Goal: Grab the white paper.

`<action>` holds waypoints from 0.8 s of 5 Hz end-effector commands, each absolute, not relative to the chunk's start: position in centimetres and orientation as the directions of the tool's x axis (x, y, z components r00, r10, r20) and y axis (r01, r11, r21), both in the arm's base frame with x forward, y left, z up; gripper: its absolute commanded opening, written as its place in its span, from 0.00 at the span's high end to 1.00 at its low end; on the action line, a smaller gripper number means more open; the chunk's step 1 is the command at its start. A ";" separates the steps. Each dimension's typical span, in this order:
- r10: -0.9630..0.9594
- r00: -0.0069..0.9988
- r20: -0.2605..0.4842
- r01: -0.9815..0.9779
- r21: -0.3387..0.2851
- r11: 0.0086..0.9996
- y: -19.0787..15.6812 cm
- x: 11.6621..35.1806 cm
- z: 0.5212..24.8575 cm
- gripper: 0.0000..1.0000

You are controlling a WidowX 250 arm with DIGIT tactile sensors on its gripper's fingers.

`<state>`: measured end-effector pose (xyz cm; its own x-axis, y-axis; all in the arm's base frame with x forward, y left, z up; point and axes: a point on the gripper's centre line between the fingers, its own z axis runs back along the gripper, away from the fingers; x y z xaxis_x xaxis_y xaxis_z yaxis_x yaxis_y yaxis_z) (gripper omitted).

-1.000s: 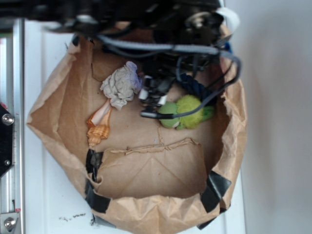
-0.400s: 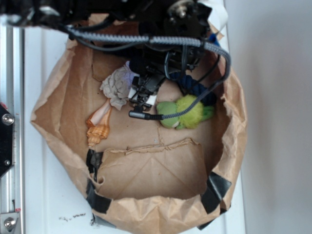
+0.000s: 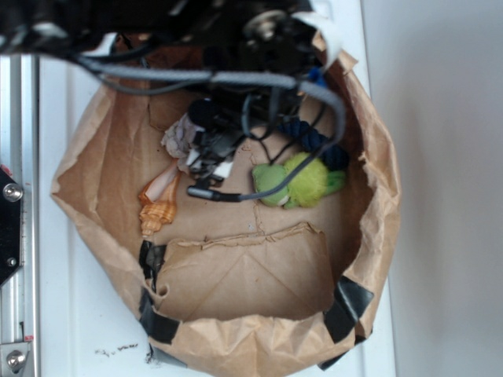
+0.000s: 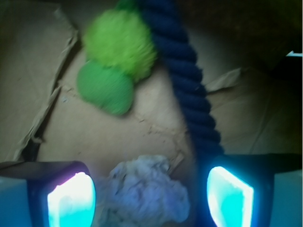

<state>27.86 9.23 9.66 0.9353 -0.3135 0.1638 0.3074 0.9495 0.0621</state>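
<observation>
Gripper (image 4: 149, 198) jaws spread wide, straddling the white paper (image 4: 147, 191), which sits on the floor of the brown paper bag (image 3: 102, 157) between the two pads, near the green plush toy (image 4: 116, 59) and navy rope (image 4: 187, 80).

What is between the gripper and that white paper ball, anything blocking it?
Nothing visible blocks it. In the wrist view the white paper sits in the gap of the open gripper. The blue rope runs close along one finger, and the green plush toy lies farther off.
</observation>
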 end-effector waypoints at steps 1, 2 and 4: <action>-0.328 0.922 0.204 0.308 0.127 0.943 9.5 28.0 10.4 0.00; -0.330 0.923 0.196 0.310 0.126 0.942 9.3 28.1 10.3 0.00; -0.350 0.922 0.165 0.318 0.192 0.929 8.3 28.2 8.4 0.00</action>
<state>27.55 8.12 7.19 0.9321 -0.3362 0.1350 0.3139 0.9354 0.1626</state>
